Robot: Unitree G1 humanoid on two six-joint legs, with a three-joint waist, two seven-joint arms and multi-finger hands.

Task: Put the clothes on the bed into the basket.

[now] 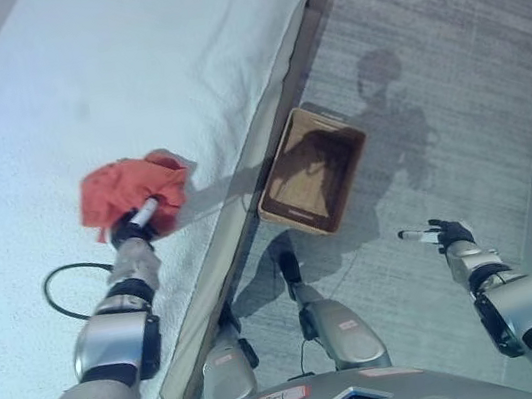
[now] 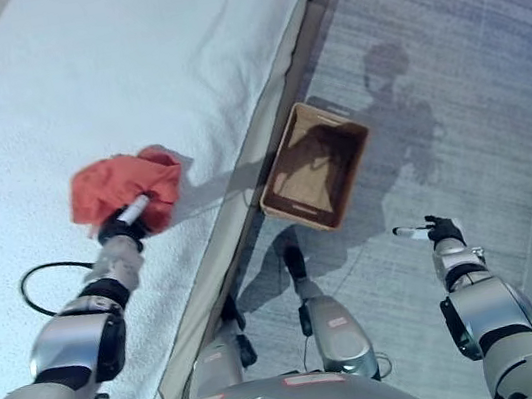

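Pick-up step: left hand [image 1: 136,223] clenched on the red garment [image 1: 126,188] bunched on the white bed [image 1: 104,73]; right hand [image 1: 440,233] idle, fingers extended, over the carpet; next, carry garment to the floor-standing wicker basket [image 1: 310,169].

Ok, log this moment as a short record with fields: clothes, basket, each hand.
clothes: one red cloth bunched on the white bed
basket: brown basket on the floor beside the bed, looks empty
left hand: left hand at the red cloth, fingers into its folds
right hand: right hand out over the floor to the right of the basket, a finger straight, holding nothing
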